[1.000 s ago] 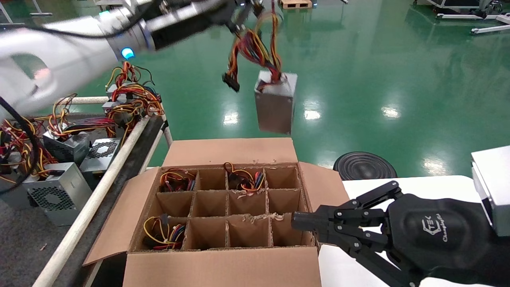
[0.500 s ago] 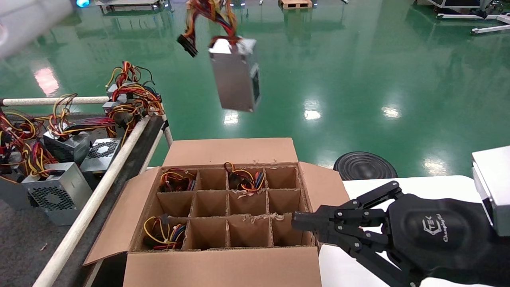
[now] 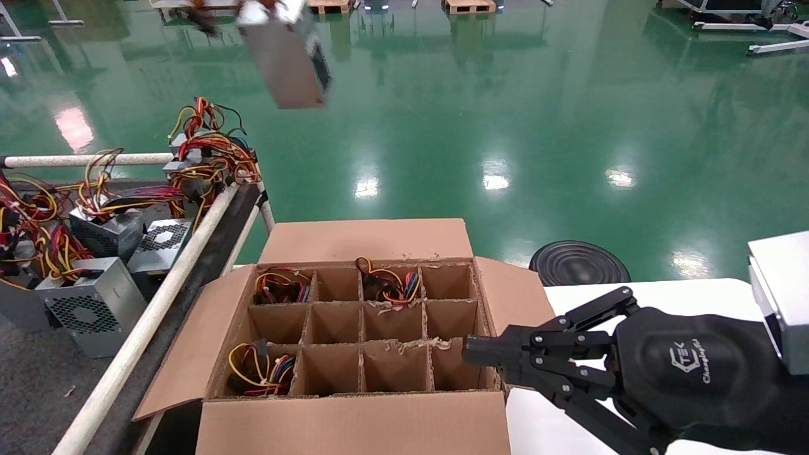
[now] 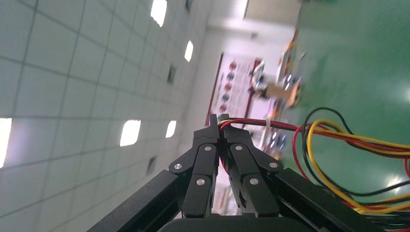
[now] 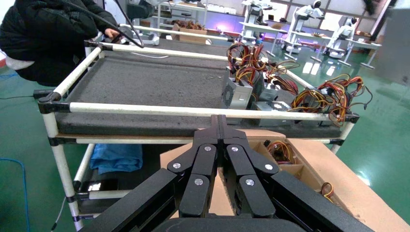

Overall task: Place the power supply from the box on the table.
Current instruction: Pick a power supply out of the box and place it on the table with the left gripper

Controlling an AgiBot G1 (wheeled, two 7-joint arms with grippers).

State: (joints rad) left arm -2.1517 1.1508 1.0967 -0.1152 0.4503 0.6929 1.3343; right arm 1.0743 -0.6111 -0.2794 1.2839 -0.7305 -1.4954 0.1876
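The grey power supply (image 3: 287, 57) hangs tilted high in the air, up and to the left of the box, at the top of the head view. In the left wrist view my left gripper (image 4: 221, 123) is shut on its red and yellow wires (image 4: 338, 137); this gripper is out of the head view. The brown box (image 3: 354, 420) with its divider grid stands in front of me, with wires in three cells (image 3: 259, 370). The dark table (image 3: 25, 392) with white rails (image 3: 158, 303) lies to the left. My right gripper (image 3: 469, 354) rests shut and holds nothing at the box's right edge.
Several power supplies (image 3: 88, 309) with tangled wires lie on the table. A white-topped surface (image 3: 663, 291) lies below my right arm and carries a grey case (image 3: 784, 291). A black disc (image 3: 578, 262) sits on the green floor. A person in black (image 5: 43, 34) stands beyond the table.
The power supply has swung up and to the left, from above the box's back flap toward the table side. The left arm has left the head view. The right arm has not moved.
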